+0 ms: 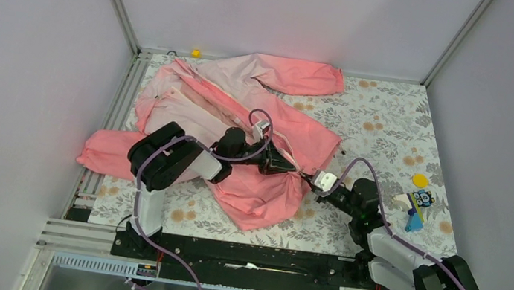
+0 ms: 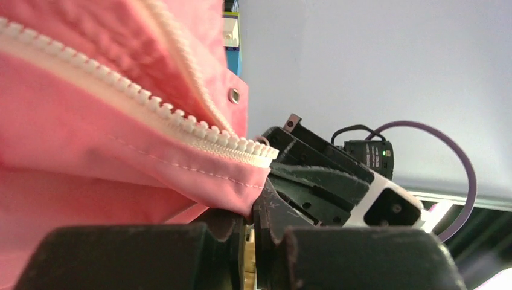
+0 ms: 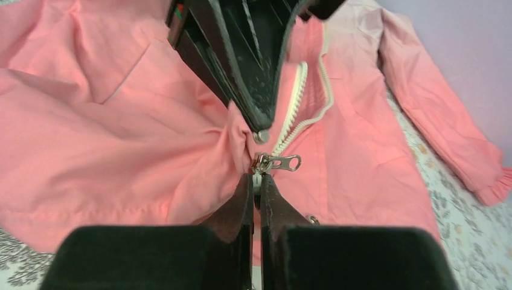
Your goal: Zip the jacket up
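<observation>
The pink jacket (image 1: 242,124) lies spread open on the flower-patterned table. Both grippers meet at its lower front hem. My left gripper (image 1: 289,166) is shut on a corner of the hem fabric (image 2: 241,181), just under the end of one row of whitish zipper teeth (image 2: 181,121). My right gripper (image 3: 256,178) faces it, shut on the white bottom end of the zipper just below the metal slider (image 3: 264,162). The slider's pull tab (image 3: 287,162) lies flat to the right. Above the slider the two zipper rows (image 3: 302,103) spread apart.
At the table's right edge lie a yellow disc (image 1: 420,181) and a small blue-and-white toy (image 1: 418,210). A small yellow piece (image 1: 195,53) sits by the back wall. Grey walls enclose three sides; a metal rail (image 1: 117,104) runs along the left.
</observation>
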Robot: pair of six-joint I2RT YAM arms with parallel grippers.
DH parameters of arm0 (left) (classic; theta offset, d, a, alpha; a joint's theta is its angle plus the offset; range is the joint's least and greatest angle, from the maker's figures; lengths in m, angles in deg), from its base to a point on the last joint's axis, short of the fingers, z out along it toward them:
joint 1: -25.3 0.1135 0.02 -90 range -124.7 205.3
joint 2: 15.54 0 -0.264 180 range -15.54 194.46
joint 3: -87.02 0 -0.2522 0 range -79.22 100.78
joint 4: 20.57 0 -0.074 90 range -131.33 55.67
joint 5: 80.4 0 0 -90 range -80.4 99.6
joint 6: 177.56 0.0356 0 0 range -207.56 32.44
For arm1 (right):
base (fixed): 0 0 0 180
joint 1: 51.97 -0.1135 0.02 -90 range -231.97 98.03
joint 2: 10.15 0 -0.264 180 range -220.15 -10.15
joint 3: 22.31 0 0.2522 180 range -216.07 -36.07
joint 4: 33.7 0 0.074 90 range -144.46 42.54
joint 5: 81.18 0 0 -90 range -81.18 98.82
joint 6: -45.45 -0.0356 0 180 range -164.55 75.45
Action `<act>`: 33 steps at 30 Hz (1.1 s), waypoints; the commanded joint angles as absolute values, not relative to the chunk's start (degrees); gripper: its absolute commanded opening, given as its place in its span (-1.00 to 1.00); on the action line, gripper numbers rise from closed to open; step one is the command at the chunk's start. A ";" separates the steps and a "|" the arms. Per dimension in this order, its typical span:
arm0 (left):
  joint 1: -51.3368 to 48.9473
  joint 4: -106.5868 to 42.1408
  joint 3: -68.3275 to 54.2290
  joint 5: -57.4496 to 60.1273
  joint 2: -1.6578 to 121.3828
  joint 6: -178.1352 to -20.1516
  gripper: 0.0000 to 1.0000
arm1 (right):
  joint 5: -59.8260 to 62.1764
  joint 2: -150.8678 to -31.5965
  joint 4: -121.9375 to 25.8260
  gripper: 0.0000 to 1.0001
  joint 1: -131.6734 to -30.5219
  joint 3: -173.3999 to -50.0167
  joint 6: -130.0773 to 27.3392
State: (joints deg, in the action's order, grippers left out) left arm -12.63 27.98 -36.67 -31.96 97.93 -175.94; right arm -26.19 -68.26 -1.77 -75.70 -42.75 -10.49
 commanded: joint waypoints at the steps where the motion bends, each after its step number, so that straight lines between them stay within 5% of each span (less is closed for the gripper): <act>1: -12.30 30.01 -37.73 -30.96 91.69 -160.28 -1.00 | -18.74 -67.05 7.47 -1.00 -76.84 -40.65 -8.04; 9: -10.35 56.96 -41.08 -40.71 97.31 -170.20 -1.00 | -19.68 -64.03 8.44 -1.00 -76.84 -40.02 -7.01; 33: -9.42 57.61 -42.05 -37.80 96.27 -181.93 -1.00 | -25.80 -74.26 28.68 -1.00 -76.94 -36.12 -8.85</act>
